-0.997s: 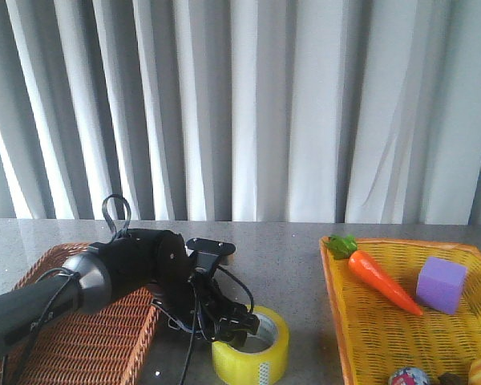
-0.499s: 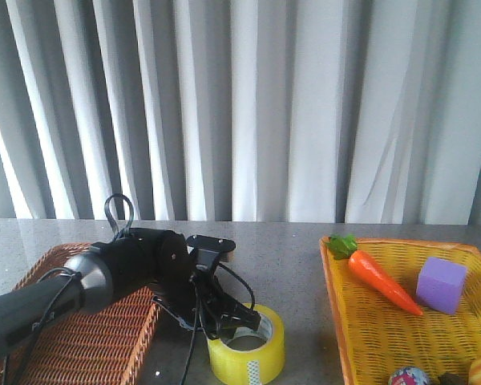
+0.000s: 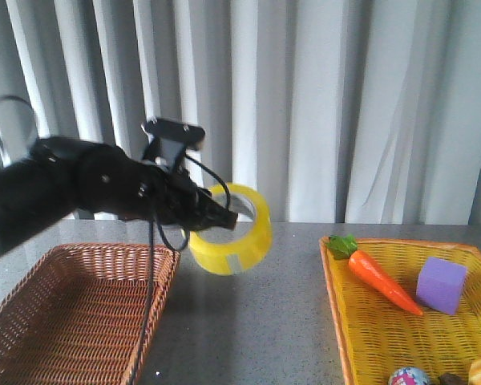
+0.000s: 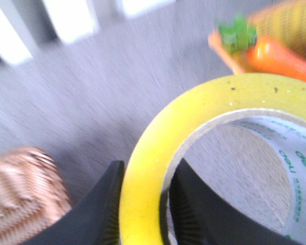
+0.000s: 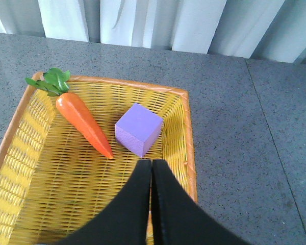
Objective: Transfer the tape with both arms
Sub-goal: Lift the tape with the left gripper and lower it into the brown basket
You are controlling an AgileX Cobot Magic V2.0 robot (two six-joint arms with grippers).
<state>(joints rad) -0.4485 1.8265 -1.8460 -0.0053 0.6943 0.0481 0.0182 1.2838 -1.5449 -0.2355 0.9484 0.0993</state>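
Note:
The yellow tape (image 3: 239, 233) hangs in the air above the middle of the table, tilted, with my left gripper (image 3: 223, 215) shut on its wall. In the left wrist view the tape (image 4: 194, 117) fills the frame, white printed core inside, and my left gripper (image 4: 145, 178) pinches its rim, one finger outside and one inside. My right gripper (image 5: 151, 163) is shut with nothing in it, hovering over the yellow basket (image 5: 186, 122) near the purple cube (image 5: 138, 129). The right arm is out of the front view.
A brown wicker basket (image 3: 80, 321) sits at the left. The yellow basket (image 3: 337, 321) at the right holds a toy carrot (image 3: 381, 281), the purple cube (image 3: 441, 285) and small toys at its front edge. Curtains hang behind the grey table (image 3: 248, 329).
My left arm has lifted the tape off the table, up and slightly back, so it now hangs well above the surface. The right gripper's earlier position is not shown.

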